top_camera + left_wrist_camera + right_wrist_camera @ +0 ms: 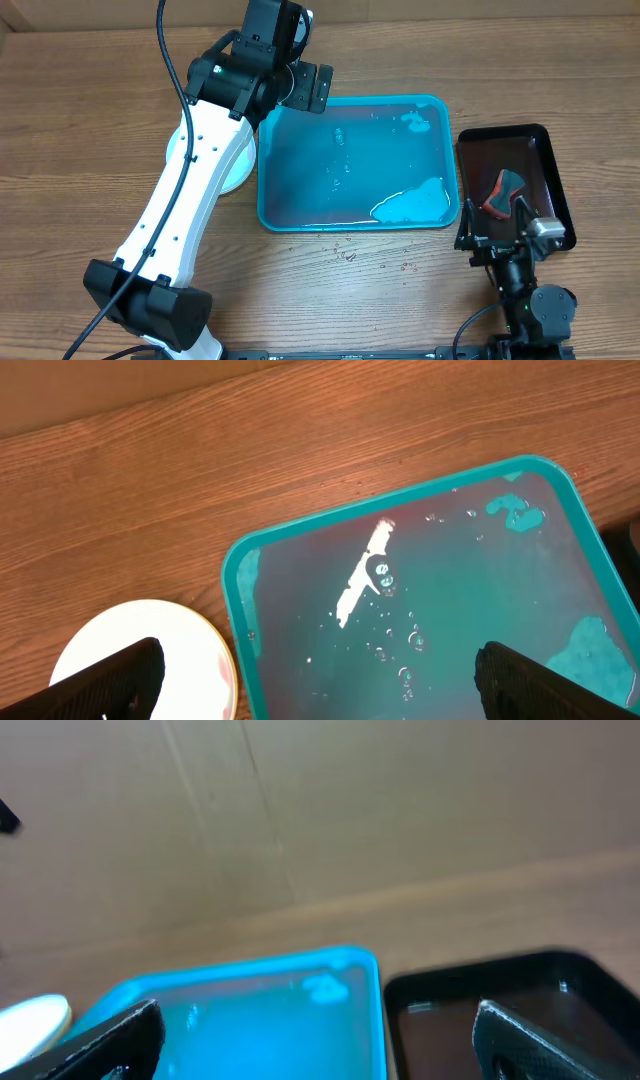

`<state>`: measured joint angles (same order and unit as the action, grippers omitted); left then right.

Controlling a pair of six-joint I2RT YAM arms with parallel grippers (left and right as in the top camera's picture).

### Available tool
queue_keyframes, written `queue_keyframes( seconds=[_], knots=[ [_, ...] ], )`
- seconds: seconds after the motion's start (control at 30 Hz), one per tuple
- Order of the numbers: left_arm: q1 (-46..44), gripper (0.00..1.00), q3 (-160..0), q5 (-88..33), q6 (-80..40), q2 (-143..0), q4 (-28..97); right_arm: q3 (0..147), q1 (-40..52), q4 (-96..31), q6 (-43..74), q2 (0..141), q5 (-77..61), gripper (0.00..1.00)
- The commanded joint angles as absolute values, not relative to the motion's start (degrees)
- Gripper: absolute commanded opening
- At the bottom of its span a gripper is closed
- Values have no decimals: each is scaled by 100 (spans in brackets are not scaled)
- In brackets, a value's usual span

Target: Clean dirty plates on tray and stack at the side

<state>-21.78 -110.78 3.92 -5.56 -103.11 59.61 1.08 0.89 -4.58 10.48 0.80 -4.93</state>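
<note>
The turquoise tray [268,205] lies mid-table with a film of water and no plates on it; it also shows in the left wrist view [238,575] and the right wrist view [372,970]. A stack of plates [244,168] sits just left of the tray, mostly hidden under my left arm. The left wrist view shows the top plate [150,645], white with a yellow rim. My left gripper [314,90] [320,680] is open and empty above the tray's far left corner. My right gripper [495,222] [320,1040] is open and empty over the black tray.
A glossy black tray [548,160] stands right of the turquoise tray and holds a red and grey sponge [505,192]. Water drops [345,255] lie on the wood in front of the turquoise tray. The plate's edge shows far left in the right wrist view [35,1018].
</note>
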Motion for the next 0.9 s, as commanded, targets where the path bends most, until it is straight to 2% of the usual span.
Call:
queue_keyframes(
  seconds=[0.0, 0.87],
  knots=[
    [-2204, 100, -11170, 449, -467, -10346, 5955, 45, 141, -456, 1041, 14, -399, 100],
    [-2204, 100, -11168, 513, -464, -10346, 6069, 45, 139, -445, 1041, 16, -392, 100]
  ],
)
